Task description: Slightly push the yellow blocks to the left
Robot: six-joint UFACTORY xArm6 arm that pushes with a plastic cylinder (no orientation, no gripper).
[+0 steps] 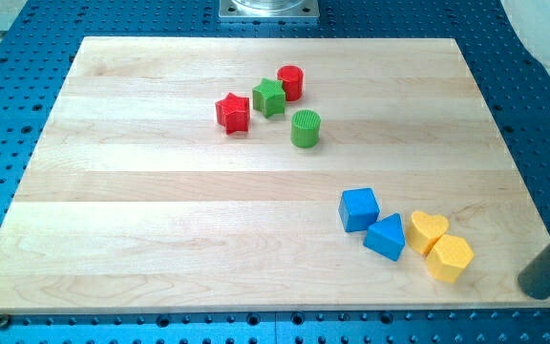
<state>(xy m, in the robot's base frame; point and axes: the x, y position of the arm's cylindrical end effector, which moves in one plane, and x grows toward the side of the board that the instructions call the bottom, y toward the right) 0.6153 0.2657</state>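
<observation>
1. Nearest, my tip (533,288) sits at the wooden board's (160,248) bottom-right edge, right of the yellow hexagonal block (450,258) and apart from it; being a bare rod, it grips nothing.
2. Just beyond, the yellow heart block (428,230) touches the hexagonal one, with the blue triangular block (385,237) and blue cube (359,208) to the heart's left.
3. Farthest from the yellow pair cluster the green cylinder (306,128), red star block (233,113), green star block (268,98) and red cylinder (290,83).

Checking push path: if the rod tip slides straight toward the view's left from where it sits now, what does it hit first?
Likely the yellow hexagon block. My tip sits right of it, apart; the yellow heart lies just beyond, upper-left. Depth is hard to judge, so it could pass just below.
</observation>
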